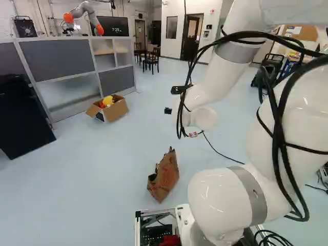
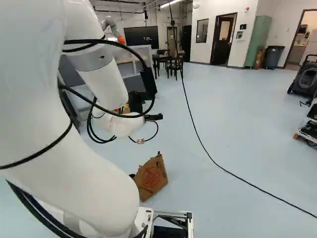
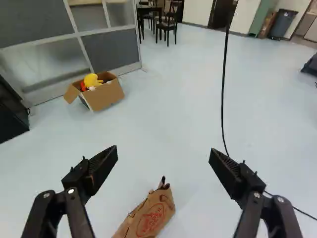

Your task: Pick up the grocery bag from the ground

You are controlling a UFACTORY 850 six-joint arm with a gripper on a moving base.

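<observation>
My gripper (image 1: 178, 89) is partly visible at the wrist in the left base view, held above the floor. In the wrist view the gripper (image 3: 163, 153) stands wide open, with nothing held between its fingers. A brown paper grocery bag with red print (image 1: 165, 177) rests on the floor close ahead of the base, leaning to one side. The same bag (image 2: 151, 177) shows its printed face in the right base view. Seen from the wrist, the bag (image 3: 148, 215) lies below the gap between the fingers, apart from both, its near end cut off from sight.
An open cardboard box (image 1: 110, 108) with a yellow toy stands by the grey partition (image 1: 56, 59). A black cabinet (image 1: 23, 115) is at the far left. A black cable (image 2: 198, 141) hangs down and runs across the floor. Another robot (image 1: 84, 13) stands behind the partition.
</observation>
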